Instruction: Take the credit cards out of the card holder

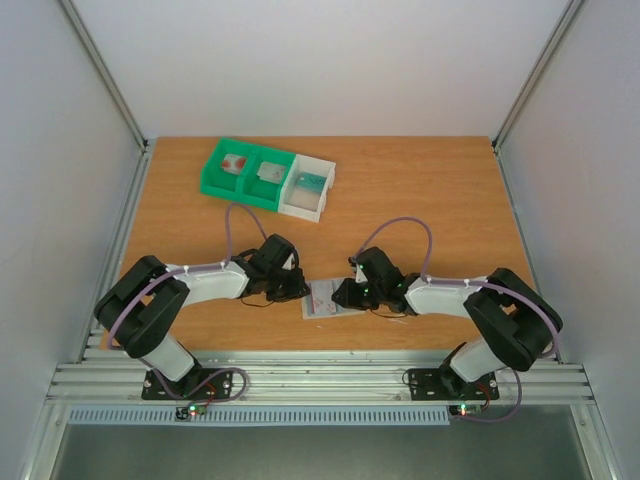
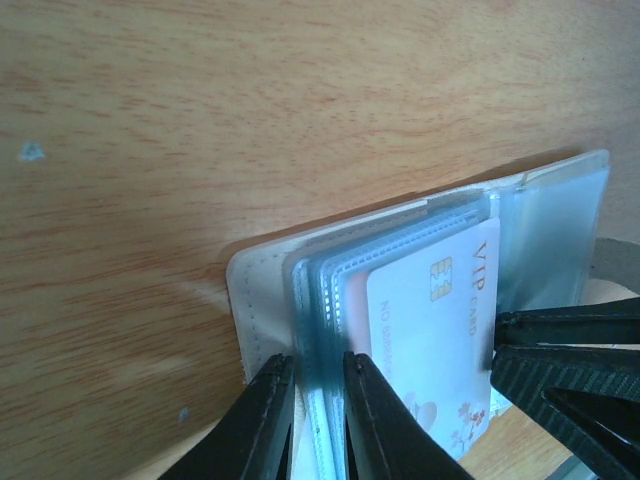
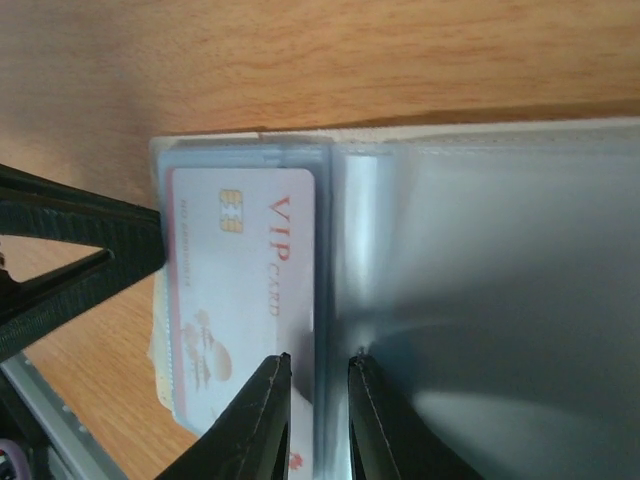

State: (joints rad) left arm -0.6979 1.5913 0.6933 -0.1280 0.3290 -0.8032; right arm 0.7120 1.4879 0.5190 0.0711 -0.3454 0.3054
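Wooden table (image 1: 450,200) bears one card holder (image 1: 328,298) showing one white card (image 2: 430,330), left claw (image 2: 318,375) and right claw (image 3: 318,365) both open at it.

Robotics lab test cell — white enclosure walls (image 1: 320,60), aluminium rail frame (image 1: 320,382), wooden tabletop (image 1: 430,190)

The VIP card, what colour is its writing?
Red writing on a pale pinkish-white card. It shows best in the right wrist view.

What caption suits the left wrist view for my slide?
Left gripper open at the card holder's sleeves, white VIP card inside.
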